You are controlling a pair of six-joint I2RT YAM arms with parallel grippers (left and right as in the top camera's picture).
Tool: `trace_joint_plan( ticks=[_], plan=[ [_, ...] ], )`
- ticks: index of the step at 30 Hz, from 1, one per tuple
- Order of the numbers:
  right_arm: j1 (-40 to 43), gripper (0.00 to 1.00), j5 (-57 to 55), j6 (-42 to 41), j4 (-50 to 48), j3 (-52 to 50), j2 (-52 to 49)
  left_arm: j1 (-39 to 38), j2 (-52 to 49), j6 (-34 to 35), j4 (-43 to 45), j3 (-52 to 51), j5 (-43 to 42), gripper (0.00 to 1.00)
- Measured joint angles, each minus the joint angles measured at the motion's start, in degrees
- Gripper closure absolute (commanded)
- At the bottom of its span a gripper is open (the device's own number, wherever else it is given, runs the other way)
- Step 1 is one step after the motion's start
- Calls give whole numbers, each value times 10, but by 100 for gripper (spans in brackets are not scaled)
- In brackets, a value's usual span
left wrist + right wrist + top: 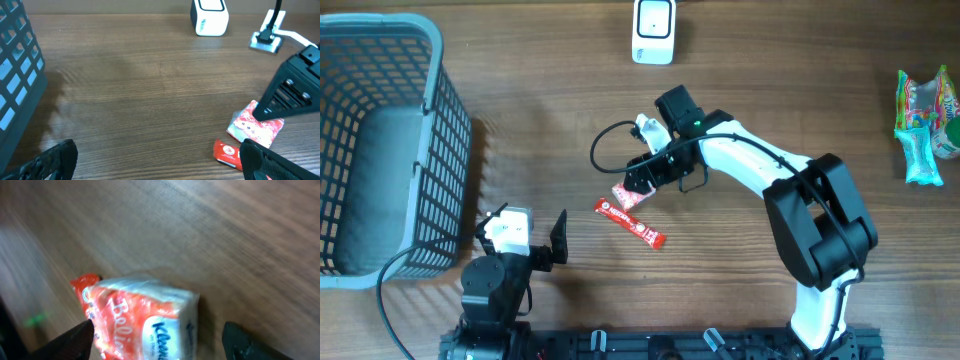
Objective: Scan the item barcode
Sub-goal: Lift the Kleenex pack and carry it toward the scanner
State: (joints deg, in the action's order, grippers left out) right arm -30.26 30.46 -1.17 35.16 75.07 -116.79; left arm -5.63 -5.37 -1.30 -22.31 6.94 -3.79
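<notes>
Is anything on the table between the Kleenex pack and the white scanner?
Nothing lies on the table there. Only the right arm's own wrist and black cable hang over the wood between the Kleenex pack and the scanner.

The light is soft and even and comes from above. The basket [380,150] throws a weak shadow to its right on the table [520,120]. The overhead and left wrist views are sharp. The right wrist view is blurred, most at its left edge, and the tissue pack [145,320] looks soft.

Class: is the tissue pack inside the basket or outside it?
Outside: the tissue pack lies on the table, right of the basket.
</notes>
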Motion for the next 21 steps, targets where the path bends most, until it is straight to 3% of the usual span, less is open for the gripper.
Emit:
trace_joint_plan(
  ticks=[2,4,5,8,15,16,18,19,21],
  plan=[
    [-2,40,5,8,21,0,0,0,0,0,0,0,0,0],
    [-3,69,0,17,30,0,-3,0,0,0,0,0,0,0],
    [-3,80,-7,18,28,-4,-4,0,0,0,0,0,0,0],
    [-3,96,-9,20,16,-16,-5,0,0,0,0,0,0,0],
    [-5,96,-4,-18,-37,-20,-6,0,0,0,0,0,0,0],
    [-5,86,-4,-28,-32,-18,-7,0,0,0,0,0,0,0],
    [-5,45,-4,-52,-13,-11,-7,0,0,0,0,0,0,0],
    [-5,35,-4,-63,-9,-8,-8,0,0,0,0,0,0,0],
    [-6,29,10,-79,-10,-2,-9,0,0,0,0,0,0,0]
  ],
)
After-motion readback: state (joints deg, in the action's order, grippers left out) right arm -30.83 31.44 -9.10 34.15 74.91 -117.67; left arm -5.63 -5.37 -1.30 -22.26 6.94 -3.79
